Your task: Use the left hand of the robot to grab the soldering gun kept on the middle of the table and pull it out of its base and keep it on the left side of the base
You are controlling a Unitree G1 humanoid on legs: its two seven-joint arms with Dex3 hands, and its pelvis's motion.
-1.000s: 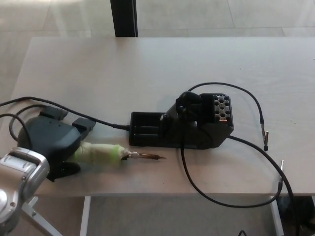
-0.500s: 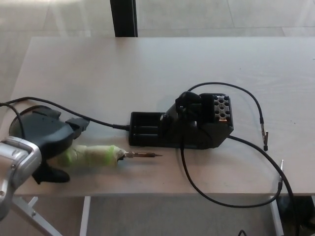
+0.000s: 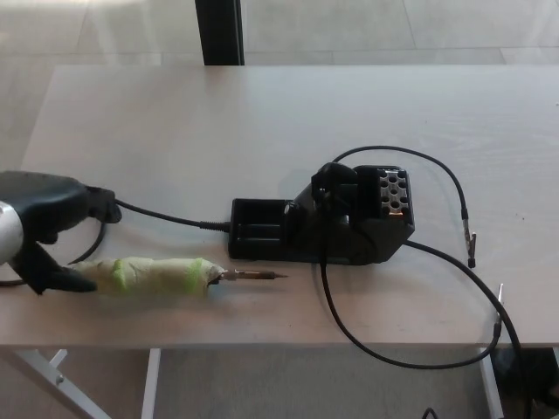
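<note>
Iron (image 3: 166, 277), light, stiff, tape-padded for grip and tugged by its cord, is seen lying on the worktop (image 3: 262, 122) left of the base (image 3: 323, 223), the left hand (image 3: 52, 236) open at its handle end.

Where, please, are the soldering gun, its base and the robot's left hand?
soldering gun (image 3: 162, 276): head view, middle of its taped handle.
base (image 3: 336, 229): head view, top of its black body.
left hand (image 3: 48, 223): head view, middle of the hand.

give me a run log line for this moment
left hand: open, beside iron handle | iron: flat on table, left of base | right hand: not in view
</note>
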